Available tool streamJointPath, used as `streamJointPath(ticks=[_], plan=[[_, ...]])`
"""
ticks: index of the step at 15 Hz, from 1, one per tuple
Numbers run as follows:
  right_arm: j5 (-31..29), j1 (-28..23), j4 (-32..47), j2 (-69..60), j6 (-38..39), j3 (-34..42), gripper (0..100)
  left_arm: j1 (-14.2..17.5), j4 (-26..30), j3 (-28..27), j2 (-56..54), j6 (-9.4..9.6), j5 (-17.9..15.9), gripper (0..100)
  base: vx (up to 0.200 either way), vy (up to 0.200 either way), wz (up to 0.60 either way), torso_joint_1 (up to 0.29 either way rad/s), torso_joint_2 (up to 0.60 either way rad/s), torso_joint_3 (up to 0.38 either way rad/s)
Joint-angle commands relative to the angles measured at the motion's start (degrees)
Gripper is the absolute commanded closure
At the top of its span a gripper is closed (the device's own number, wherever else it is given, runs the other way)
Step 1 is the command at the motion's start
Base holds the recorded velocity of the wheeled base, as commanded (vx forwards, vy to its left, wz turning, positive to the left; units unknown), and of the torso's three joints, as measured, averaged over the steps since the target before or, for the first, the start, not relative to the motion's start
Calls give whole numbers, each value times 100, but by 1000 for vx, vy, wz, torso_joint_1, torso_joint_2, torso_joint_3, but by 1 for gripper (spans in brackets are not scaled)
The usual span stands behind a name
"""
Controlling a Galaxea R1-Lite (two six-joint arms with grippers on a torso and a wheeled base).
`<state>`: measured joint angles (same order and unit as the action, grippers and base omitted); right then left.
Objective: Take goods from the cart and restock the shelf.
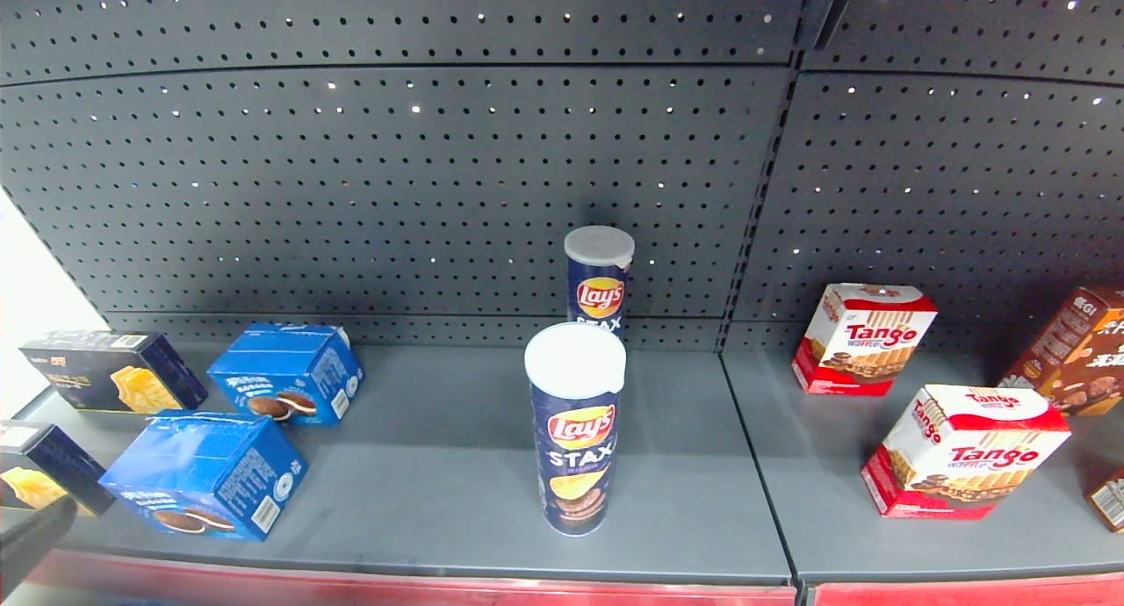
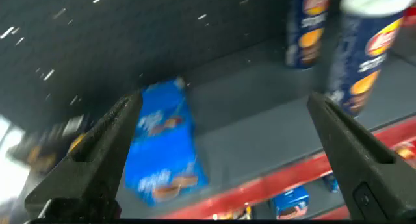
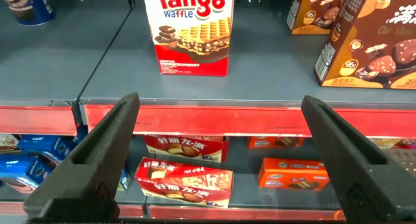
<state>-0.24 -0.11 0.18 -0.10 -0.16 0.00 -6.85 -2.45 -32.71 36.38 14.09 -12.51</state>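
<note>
Two tall dark-blue chip cans stand on the grey shelf point(image 1: 439, 492), the near can point(image 1: 575, 430) in front of the far can point(image 1: 598, 281). My left gripper point(image 2: 224, 104) hangs open and empty before the shelf's left part, facing a blue cookie box point(image 2: 162, 146), with the cans point(image 2: 364, 55) off to one side. One of its dark fingers point(image 1: 31, 536) shows at the bottom-left corner of the head view. My right gripper point(image 3: 221, 104) is open and empty, level with the shelf's red front edge point(image 3: 214, 119), below a red-and-white waffle box point(image 3: 192, 32).
Two blue cookie boxes point(image 1: 206, 474) point(image 1: 288, 373) and two dark cracker boxes point(image 1: 110, 371) lie on the left. Two waffle boxes point(image 1: 961, 452) point(image 1: 862, 338) and brown boxes point(image 1: 1076, 351) sit on the right. A lower shelf holds red point(image 3: 185, 178) and orange boxes point(image 3: 296, 174).
</note>
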Motion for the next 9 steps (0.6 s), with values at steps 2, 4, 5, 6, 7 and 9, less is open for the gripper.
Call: streamJointPath(ticks=[2, 4, 5, 6, 7, 9], plan=[[-2, 2, -1, 10, -2, 0, 0, -756, -230, -509, 1996, 94, -322, 0, 0, 0, 0, 0, 0, 0], [-2, 2, -1, 10, -2, 0, 0, -1064, -274, -350, 2453, -188, -296, 0, 0, 0, 0, 0, 0, 0], [-2, 2, -1, 10, -2, 0, 0, -1275, -608, -183, 2919, -451, -279, 0, 0, 0, 0, 0, 0, 0], [-2, 2, -1, 10, -2, 0, 0, -1310, -739, -122, 3033, -495, -270, 0, 0, 0, 0, 0, 0, 0], [-2, 2, -1, 10, -2, 0, 0, -1398, -1346, 28, 3543, -601, -270, 0, 0, 0, 0, 0, 0, 0], [-2, 2, -1, 10, -2, 0, 0, -1398, -2066, 89, 4272, -557, -261, 0, 0, 0, 0, 0, 0, 0]])
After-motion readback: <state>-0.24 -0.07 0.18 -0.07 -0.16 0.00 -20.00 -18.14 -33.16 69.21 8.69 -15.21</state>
